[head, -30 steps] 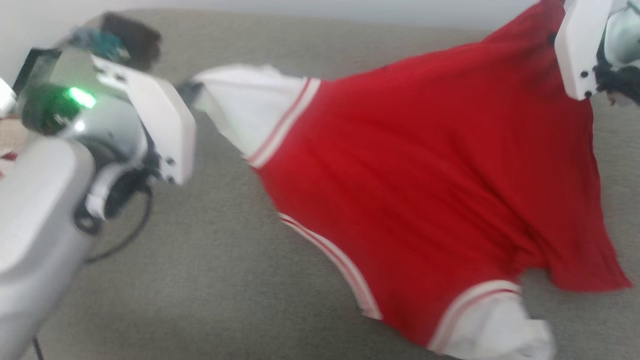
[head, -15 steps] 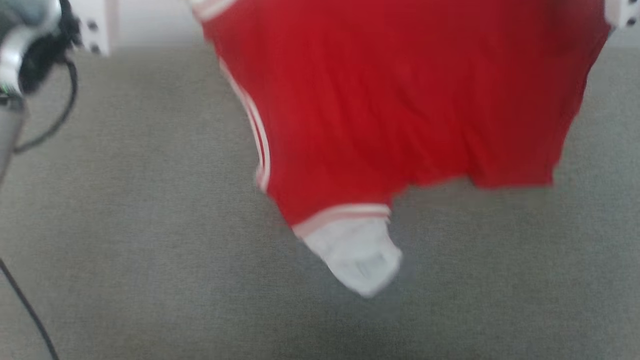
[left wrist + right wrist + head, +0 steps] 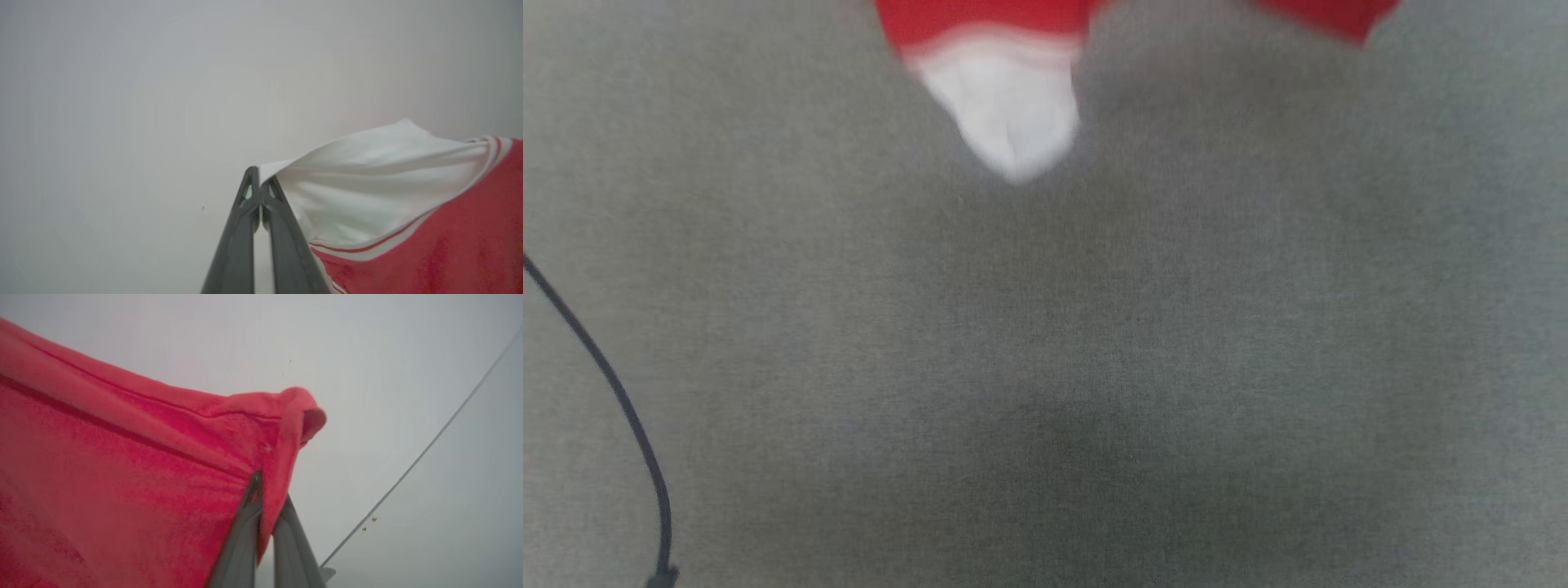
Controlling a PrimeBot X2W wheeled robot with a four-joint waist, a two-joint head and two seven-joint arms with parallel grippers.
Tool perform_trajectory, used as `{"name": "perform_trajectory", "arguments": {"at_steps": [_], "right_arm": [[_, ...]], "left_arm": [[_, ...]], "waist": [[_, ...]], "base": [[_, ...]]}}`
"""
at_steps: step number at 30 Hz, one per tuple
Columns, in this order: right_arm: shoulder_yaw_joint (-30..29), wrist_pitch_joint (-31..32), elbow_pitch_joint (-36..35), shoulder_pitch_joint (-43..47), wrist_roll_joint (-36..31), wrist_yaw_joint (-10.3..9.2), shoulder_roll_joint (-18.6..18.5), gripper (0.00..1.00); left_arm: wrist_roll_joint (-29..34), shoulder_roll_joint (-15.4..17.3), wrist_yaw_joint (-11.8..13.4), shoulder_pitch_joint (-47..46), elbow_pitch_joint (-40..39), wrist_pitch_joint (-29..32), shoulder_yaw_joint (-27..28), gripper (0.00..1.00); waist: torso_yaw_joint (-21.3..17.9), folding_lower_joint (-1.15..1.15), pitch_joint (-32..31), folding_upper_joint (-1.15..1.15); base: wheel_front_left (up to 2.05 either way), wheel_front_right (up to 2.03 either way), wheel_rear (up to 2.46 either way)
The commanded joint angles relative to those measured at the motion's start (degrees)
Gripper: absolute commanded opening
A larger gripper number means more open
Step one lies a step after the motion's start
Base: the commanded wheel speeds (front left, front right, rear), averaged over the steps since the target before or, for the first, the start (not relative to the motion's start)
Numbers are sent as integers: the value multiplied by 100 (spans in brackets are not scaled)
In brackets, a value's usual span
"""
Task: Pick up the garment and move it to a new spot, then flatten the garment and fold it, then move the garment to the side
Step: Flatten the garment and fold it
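The two dark fingers point(image 3: 235, 249) of the left gripper point(image 3: 258, 181) are pressed together, with the edge of a white sleeve end point(image 3: 367, 183) nipped at their tips. The right gripper point(image 3: 267, 490) has its two fingers point(image 3: 241, 547) clamped on a red hem. Between the two, the garment point(image 3: 122, 477) hangs in the air, held up against a plain pale wall point(image 3: 122, 102). From the head view, one white sleeve end and a red corner dangle at the top edge, blurred, above a grey-olive woven cloth surface point(image 3: 1045, 367). One dark cable point(image 3: 621, 400) curves across that surface at the lower left. One thin line point(image 3: 429, 445) runs slantwise beside the right gripper; I cannot tell what it is. That makes one garment and two grippers.
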Motion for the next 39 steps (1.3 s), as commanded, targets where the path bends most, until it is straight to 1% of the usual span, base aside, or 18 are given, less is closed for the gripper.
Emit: {"name": "perform_trajectory", "arguments": {"at_steps": [1,4,6,8,11,14,16,18,21,24,26,28,30,33,35,37,39], "right_arm": [[-124,-336,176,-227,-198,-15,-4,0],[-436,-1099,477,-529,-623,-14,88,0],[-637,-1335,561,-689,-888,-15,109,0],[-783,-1425,620,-671,-1142,-14,180,0],[-917,-1444,639,-440,-1435,-14,318,0],[-959,-1240,636,-141,-1580,-14,433,0],[-900,-1084,640,100,-1661,-14,489,0],[-859,-973,641,351,-1614,-14,555,0],[-684,-806,640,724,-1479,-14,642,0],[-449,-661,558,1139,-1276,-14,693,0],[-231,-535,411,1433,-1094,-14,680,0],[-20,-329,201,1771,-791,-14,654,0],[237,-117,-83,2091,-506,-14,517,0],[633,263,-671,2627,67,-14,270,0],[886,518,-1140,2948,440,-14,5,0],[1042,715,-1559,3264,806,-14,-318,0],[1171,887,-1960,3574,1125,-14,-586,0]], "left_arm": [[132,-5,95,-313,122,-250,54,0],[359,-104,234,-801,438,-930,86,0],[482,-176,274,-1100,634,-1332,93,0],[508,-277,189,-1238,857,-1657,70,0],[491,-397,17,-1227,1199,-1975,-21,0],[362,-551,-192,-984,1578,-2064,-105,0],[312,-675,-449,-773,1806,-1964,-209,0],[163,-718,-700,-554,1981,-1890,-242,0],[-39,-767,-1005,-80,2148,-1694,-312,0],[-288,-764,-1181,466,2182,-1330,-433,0],[-435,-722,-1242,819,2074,-1031,-540,0],[-695,-660,-1265,1205,1891,-676,-636,0],[-946,-569,-1273,1642,1538,-283,-814,0],[-1356,-249,-1263,2271,945,309,-917,0],[-1556,-37,-1235,2720,493,673,-921,0],[-1756,163,-1041,3204,-64,992,-898,0],[-1891,410,-756,3726,-700,1252,-868,0]], "waist": [[-39,0,369,0],[-29,0,632,0],[-4,0,795,0],[41,0,908,0],[127,0,1001,0],[212,0,982,0],[260,0,929,0],[292,0,845,0],[345,0,676,0],[373,0,463,0],[387,0,316,0],[397,0,171,0],[401,0,27,0],[402,0,-174,0],[394,0,-294,0],[394,0,-399,0],[387,0,-495,0]], "base": [[0,0,0],[0,0,0],[0,0,0],[0,0,0],[0,0,0],[0,0,0],[0,0,0],[0,0,0],[0,0,0],[0,0,0],[0,0,0],[0,0,0],[0,0,0],[0,0,0],[0,0,0],[0,0,0],[0,0,0]]}}
